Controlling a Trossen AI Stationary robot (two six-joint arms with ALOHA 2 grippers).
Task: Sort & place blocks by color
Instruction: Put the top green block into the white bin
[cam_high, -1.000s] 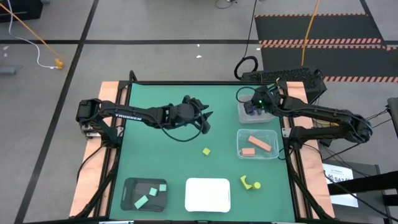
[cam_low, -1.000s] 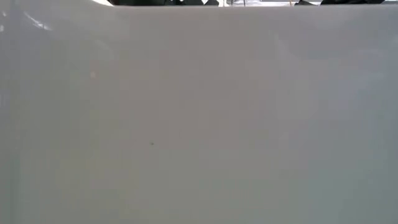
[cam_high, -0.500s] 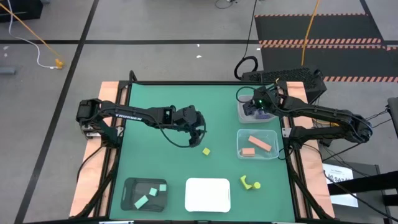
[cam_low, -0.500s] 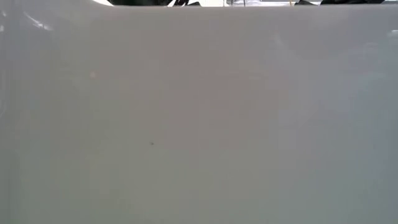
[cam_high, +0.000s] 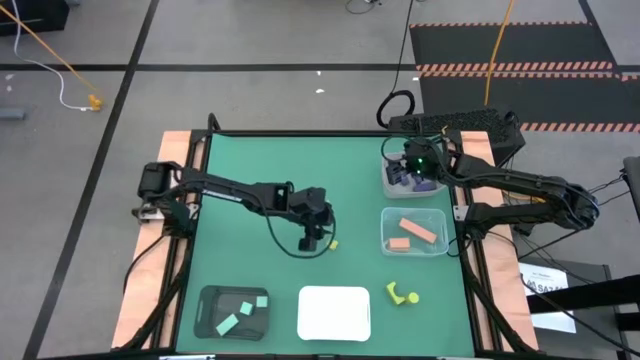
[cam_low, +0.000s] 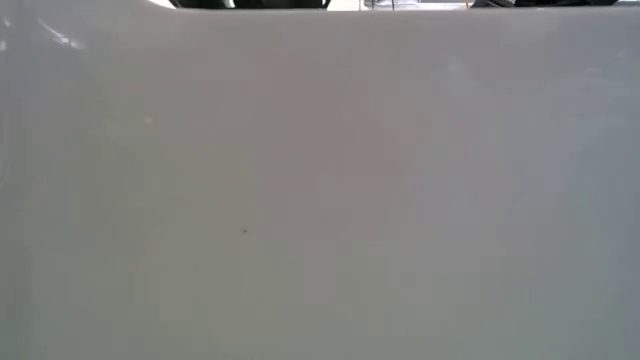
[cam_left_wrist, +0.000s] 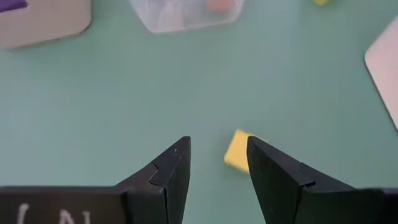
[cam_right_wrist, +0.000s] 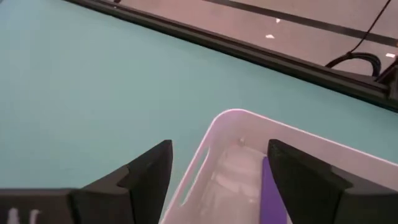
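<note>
Trays and blocks lie spread over the green surface, and at its near left corner the black tray holds three mint green blocks. The white tray, just to its right, sits along the same near edge. The left gripper is stretched to the middle of the surface and hangs above a small yellow cube; in the left wrist view its jaws stand open, with the cube well below them, partly hidden behind one finger and not yet clamped. Farther right, an odd-shaped yellow block lies loose near the front edge. Behind it a clear tray holds two salmon-orange blocks. At the far right the right gripper hovers over another clear tray; the right wrist view shows its jaws open and holding nothing, above that tray's rim, with a purple block inside. The low view shows only a blank pale face.
</note>
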